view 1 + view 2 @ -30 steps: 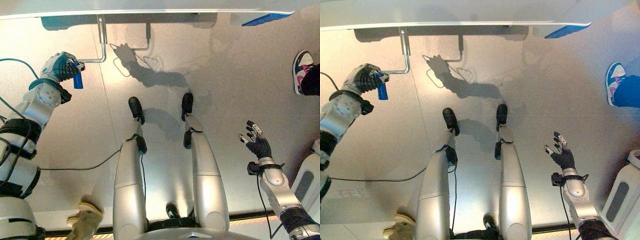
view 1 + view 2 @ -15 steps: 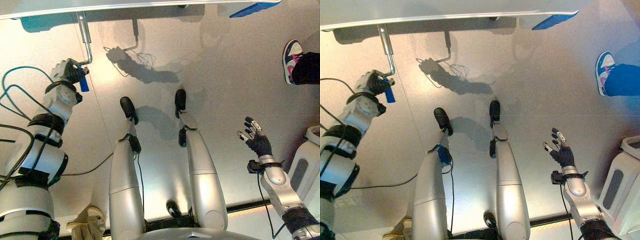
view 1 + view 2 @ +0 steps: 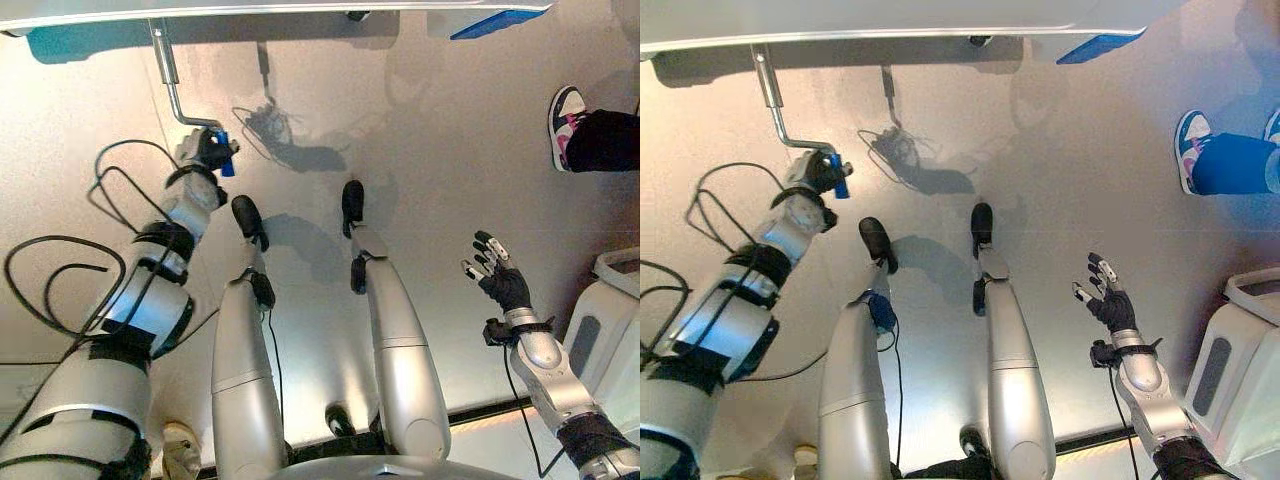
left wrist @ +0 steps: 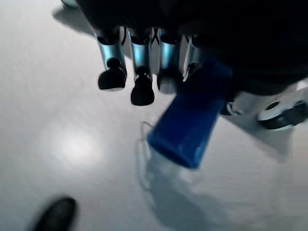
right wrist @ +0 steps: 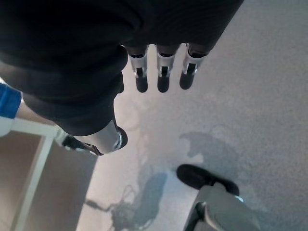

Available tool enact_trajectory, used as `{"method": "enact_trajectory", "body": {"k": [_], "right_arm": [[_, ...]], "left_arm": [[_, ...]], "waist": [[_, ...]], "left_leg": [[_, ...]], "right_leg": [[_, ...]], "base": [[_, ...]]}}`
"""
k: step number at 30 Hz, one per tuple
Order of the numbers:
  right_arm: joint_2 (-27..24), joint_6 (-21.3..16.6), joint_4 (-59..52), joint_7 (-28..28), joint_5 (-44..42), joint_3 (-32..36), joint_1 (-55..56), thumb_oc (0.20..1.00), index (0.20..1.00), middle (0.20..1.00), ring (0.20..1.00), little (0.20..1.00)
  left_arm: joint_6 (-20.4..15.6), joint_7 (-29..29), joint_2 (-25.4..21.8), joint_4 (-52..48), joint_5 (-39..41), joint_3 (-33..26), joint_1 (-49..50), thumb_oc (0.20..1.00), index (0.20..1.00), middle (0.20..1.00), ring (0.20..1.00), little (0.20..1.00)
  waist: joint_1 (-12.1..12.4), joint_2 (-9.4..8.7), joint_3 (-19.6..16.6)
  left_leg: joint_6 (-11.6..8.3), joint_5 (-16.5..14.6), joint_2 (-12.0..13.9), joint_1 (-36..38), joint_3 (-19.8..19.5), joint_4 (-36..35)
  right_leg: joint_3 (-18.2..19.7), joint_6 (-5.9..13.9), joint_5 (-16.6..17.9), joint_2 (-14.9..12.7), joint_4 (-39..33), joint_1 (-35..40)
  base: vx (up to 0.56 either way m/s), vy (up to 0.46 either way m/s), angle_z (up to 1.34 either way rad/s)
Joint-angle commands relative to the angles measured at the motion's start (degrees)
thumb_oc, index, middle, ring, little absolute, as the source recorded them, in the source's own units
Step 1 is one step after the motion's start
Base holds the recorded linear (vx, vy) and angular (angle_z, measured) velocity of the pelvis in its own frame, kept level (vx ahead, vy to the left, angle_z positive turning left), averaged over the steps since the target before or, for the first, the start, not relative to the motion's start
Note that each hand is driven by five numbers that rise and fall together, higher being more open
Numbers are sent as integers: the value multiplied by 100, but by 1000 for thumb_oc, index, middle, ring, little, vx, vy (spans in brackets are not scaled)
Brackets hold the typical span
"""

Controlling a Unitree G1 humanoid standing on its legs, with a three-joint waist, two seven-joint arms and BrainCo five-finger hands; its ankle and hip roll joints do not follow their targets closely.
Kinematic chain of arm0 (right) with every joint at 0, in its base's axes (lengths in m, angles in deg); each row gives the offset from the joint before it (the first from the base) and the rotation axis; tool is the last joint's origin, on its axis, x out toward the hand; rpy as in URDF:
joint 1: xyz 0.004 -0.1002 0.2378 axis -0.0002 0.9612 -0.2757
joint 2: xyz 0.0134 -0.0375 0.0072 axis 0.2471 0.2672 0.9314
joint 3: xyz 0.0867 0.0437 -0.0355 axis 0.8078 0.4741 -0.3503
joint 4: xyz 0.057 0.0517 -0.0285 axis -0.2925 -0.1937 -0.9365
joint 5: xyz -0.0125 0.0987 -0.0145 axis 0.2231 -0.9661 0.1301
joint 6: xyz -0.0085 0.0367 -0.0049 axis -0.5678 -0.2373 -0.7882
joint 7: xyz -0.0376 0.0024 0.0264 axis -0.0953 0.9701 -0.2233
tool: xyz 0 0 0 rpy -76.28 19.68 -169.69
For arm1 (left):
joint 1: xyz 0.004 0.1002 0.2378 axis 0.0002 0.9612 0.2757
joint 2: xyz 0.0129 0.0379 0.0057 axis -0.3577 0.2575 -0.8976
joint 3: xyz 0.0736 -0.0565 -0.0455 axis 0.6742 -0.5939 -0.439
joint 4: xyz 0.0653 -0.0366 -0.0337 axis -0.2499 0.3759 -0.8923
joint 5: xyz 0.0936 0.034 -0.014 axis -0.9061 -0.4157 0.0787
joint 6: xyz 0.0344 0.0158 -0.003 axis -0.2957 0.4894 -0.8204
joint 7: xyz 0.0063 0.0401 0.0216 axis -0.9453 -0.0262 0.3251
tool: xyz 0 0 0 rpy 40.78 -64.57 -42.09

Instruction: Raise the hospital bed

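The hospital bed (image 3: 300,8) runs along the far edge of the scene as a long pale frame w/ a blue corner piece (image 3: 497,22) at its right end. Under its left part a metal crank (image 3: 780,110) comes down from the frame, bends sideways and ends in a blue handle (image 3: 840,176).

The left robot hand (image 3: 812,172) is closed on that blue handle; in the left wrist view the dark-tipped fingers (image 4: 142,94) curl over the blue grip, which sticks out past them.

The right robot hand (image 3: 500,278) is held up over the floor at the robot's right, well apart from the bed and crank, fingers spread and straight, holding nothing.

Containers: at the right edge stands a white bin-like unit (image 3: 612,330) w/ a grey panel; what is inside it, I cannot tell.

The floor (image 3: 440,160) is smooth, grey and shiny. On the far right stands a person, seen as a blue trouser leg (image 3: 1240,165) and a shoe (image 3: 1189,148) w/ pink marks, near the bed's right end.
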Motion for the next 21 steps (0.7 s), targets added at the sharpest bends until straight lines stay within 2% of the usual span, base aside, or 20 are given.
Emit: {"method": "enact_trajectory", "body": {"k": [1, 4, 5, 6, 7, 8, 10, 17, 21], "right_arm": [[-268, -154, -233, 138, -151, -92, 207, 1000, 1000, 1000, 1000, 1000], [-224, -121, -144, 199, -183, -113, 216, 1000, 1000, 1000, 1000, 1000], [-223, -122, -143, 200, -184, -113, 216, 1000, 1000, 1000, 1000, 1000], [-210, -120, -101, 221, -192, -109, 206, 1000, 1000, 1000, 1000, 1000], [-201, -98, -47, 252, -183, -85, 196, 1000, 1000, 1000, 1000, 1000], [-201, -98, -47, 252, -183, -85, 197, 1000, 1000, 1000, 1000, 1000], [-190, -87, 1, 291, -161, -30, 176, 1000, 1000, 1000, 1000, 1000], [-161, -32, 35, 397, -31, 190, 216, 1000, 1000, 1000, 1000, 1000], [-79, -3, 79, 439, 68, 326, 254, 1000, 1000, 1000, 1000, 1000]], "left_arm": [[-343, -110, 736, -33, 629, -126, 365, 200, 200, 200, 200, 200], [-828, -111, 1054, -430, 2041, -337, 288, 200, 200, 200, 200, 200], [-832, -112, 1053, -430, 2050, -333, 290, 200, 200, 200, 200, 200], [-1015, -168, 1116, -703, 2520, -323, 276, 200, 200, 200, 200, 200], [-1260, -328, 1164, -1130, 3313, -285, 323, 200, 200, 200, 200, 200], [-1260, -328, 1163, -1131, 3313, -285, 324, 200, 200, 200, 200, 200], [-1501, -558, 1203, -1979, 4209, -149, 464, 200, 200, 200, 200, 200], [-1784, -888, 840, -3994, 5300, 229, 896, 200, 200, 200, 200, 200], [-1830, -1079, 577, -4984, 5767, 241, 1239, 200, 200, 200, 200, 200]], "waist": [[33, -107, -114], [1, -140, -114], [1, -140, -114], [-9, -139, -114], [-15, -127, -114], [-15, -127, -114], [-5, -79, -114], [133, 94, -114], [221, 210, -114]], "left_leg": [[-150, -593, -40, 131, -299, 436], [-159, -580, -38, 144, -298, 414], [-159, -581, -38, 145, -298, 415], [-160, -574, -46, 147, -300, 412], [-167, -557, -51, 175, -295, 375], [-167, -557, -51, 175, -295, 375], [-182, -518, -80, 236, -312, 294], [-194, -415, -169, 353, -324, 110], [-206, -372, -214, 427, -318, 34]], "right_leg": [[49, 498, 98, -284, 40, 44], [50, 498, 106, -281, 47, 55], [49, 498, 104, -281, 49, 56], [51, 499, 110, -277, 65, 46], [43, 496, 112, -286, 57, 61], [43, 496, 112, -286, 57, 62], [20, 485, 114, -302, 46, 97], [-34, 480, 135, -350, 9, 200], [-78, 483, 136, -391, -14, 291]], "base": [[-15, -33, 1], [-6, -13, 0], [0, 0, 0], [0, 0, 0], [0, 0, 0], [0, 0, 0], [0, 0, 0], [-12, -9, 6], [-6, -10, 7]]}}
